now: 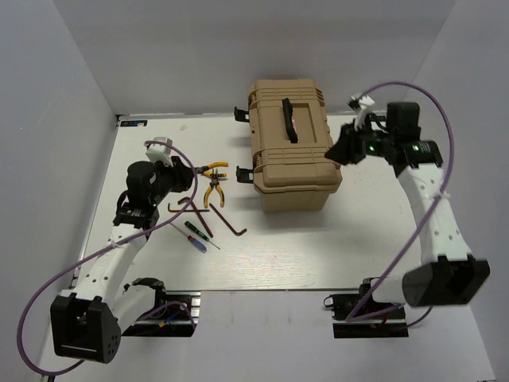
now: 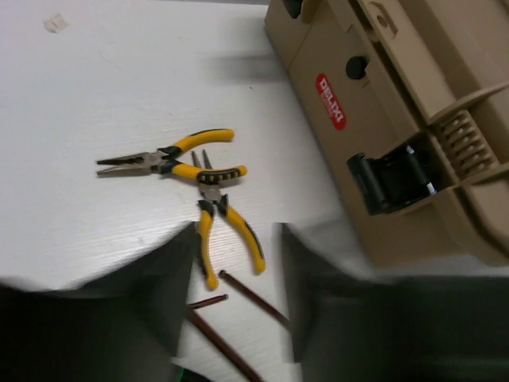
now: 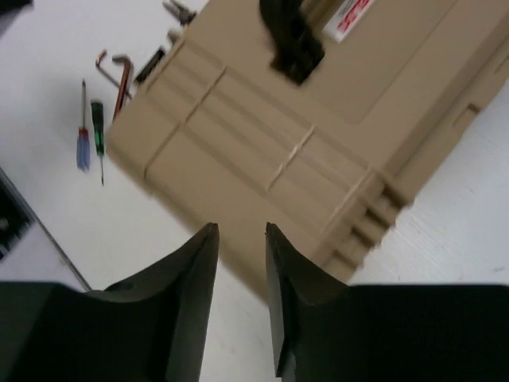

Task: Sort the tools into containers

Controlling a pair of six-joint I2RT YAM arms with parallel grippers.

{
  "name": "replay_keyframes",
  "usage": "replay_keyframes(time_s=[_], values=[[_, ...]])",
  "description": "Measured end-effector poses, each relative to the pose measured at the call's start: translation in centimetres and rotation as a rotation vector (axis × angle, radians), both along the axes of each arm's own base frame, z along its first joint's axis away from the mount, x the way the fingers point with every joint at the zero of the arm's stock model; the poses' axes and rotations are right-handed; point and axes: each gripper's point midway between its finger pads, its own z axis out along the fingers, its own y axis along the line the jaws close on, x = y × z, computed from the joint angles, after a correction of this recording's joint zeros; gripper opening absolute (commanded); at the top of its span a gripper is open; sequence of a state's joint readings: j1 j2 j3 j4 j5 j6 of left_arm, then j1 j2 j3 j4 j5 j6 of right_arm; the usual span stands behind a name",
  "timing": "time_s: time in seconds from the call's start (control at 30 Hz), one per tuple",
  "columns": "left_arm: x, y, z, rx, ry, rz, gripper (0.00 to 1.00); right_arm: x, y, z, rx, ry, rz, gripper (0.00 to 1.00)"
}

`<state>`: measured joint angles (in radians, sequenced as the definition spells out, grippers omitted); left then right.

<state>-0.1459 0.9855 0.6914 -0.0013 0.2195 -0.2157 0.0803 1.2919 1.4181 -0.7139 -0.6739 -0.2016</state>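
Our left claw (image 2: 238, 239) hung parted and empty over the pliers (image 2: 205, 247), left of the shut toolbox (image 1: 290, 171); our right claw (image 3: 240, 235), parted and empty too, hovered by its right side. We judged opening the lid should come first.

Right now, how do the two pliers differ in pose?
In the left wrist view, the upper pliers lie sideways, nose pointing left; the lower pliers point up the picture. The upper pair's handles sit closer together; the lower pair's splay wider. Both have yellow-and-black handles.
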Motion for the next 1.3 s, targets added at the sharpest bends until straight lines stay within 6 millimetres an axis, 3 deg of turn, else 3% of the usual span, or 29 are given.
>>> replay_keyframes(time_s=[0.03,0.07,0.27,0.43,0.6,0.77,0.93,1.1,1.3], values=[[0.1,-0.1,-0.2,-0.002,0.008,-0.003,0.77,1.3,0.7,0.1,-0.007,0.003,0.000,0.54],[0.1,-0.2,-0.3,-0.004,0.015,-0.007,0.80,2.5,1.4,0.2,-0.015,0.007,-0.002,0.64],[0.1,-0.2,-1.2,0.001,0.048,-0.009,0.83,11.8,6.6,1.0,-0.089,-0.034,-0.082,0.89],[0.3,-0.3,-1.8,0.005,0.069,-0.014,0.83,17.6,9.2,0.6,-0.158,-0.095,-0.211,0.88],[0.6,-0.6,-2.4,0.004,0.091,-0.029,0.83,18.9,10.8,-2.1,-0.273,-0.119,-0.299,0.82],[0.6,-0.8,-2.5,0.003,0.095,-0.039,0.83,19.6,12.6,-4.9,-0.371,-0.142,-0.340,0.65],[0.5,-0.9,-2.4,0.000,0.095,-0.049,0.81,20.2,11.6,-4.3,-0.470,-0.222,-0.435,0.43],[0.4,-1.0,-2.4,-0.001,0.096,-0.055,0.81,20.5,10.5,-4.0,-0.510,-0.244,-0.521,0.03],[0.4,-1.3,-2.4,-0.007,0.095,-0.073,0.79,20.4,10.5,-3.8,-0.505,-0.243,-0.522,0.00]])
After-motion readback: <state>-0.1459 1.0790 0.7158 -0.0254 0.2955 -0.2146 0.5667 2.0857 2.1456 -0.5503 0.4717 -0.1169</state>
